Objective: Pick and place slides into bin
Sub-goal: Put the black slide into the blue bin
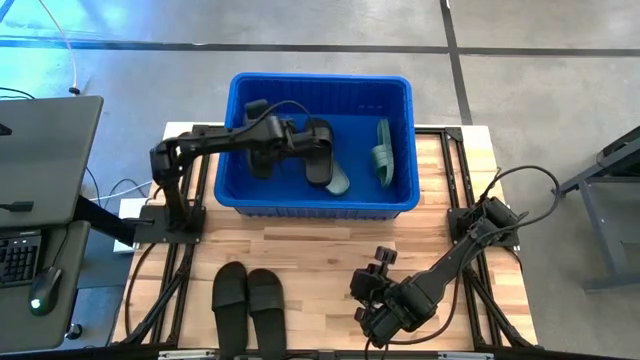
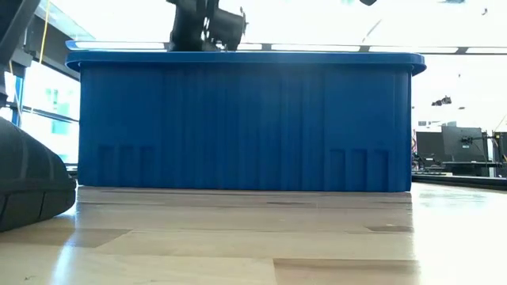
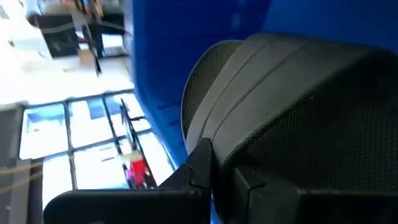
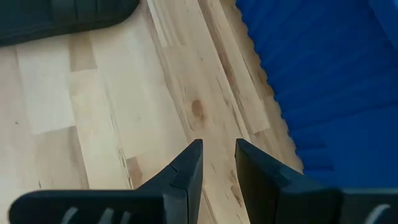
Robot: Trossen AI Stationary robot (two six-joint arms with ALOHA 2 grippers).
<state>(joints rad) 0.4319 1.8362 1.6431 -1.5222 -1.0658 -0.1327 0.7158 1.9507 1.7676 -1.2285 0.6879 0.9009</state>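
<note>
Pale wood planks make up the table (image 1: 320, 250), and nearest its front edge we see two black slides (image 1: 248, 305) lying side by side, touching. Just beside them to the right, our right pincer (image 4: 217, 165) hovers low over bare wood, its fingers a narrow gap apart and holding nothing. Farther back stands the blue bin (image 1: 237, 140), filling the table's far half. Inside it, two green slides (image 1: 381, 152) rest toward its right wall and middle. Our left pincer (image 1: 318, 150) reaches in over the bin's left rim, pinching a black slide (image 3: 298, 99) above the bin's floor, beside one green slide.
</note>
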